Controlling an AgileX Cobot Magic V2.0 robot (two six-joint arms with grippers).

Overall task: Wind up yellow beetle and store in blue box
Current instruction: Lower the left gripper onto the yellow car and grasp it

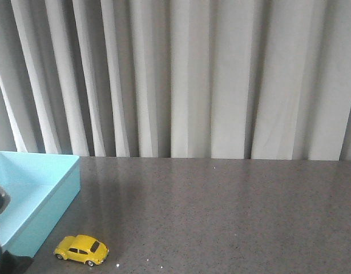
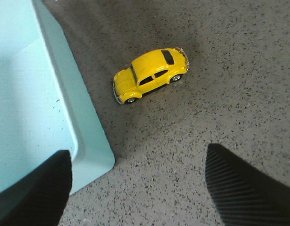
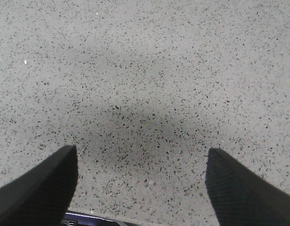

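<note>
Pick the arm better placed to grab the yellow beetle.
Left. The open left gripper hangs just short of the yellow beetle beside the blue box; the right gripper sees only bare table.

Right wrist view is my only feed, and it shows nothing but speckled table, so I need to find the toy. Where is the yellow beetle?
Observer: The yellow beetle stands on its wheels on the table, at the front left in the front view, just outside the blue box.
Operator: Is it touching the box?
Observer: No. The left wrist view shows a strip of bare table between them.
Operator: Is the left gripper holding anything?
Observer: No. The left gripper hangs above the box's corner with its jaws wide apart and empty.
</note>
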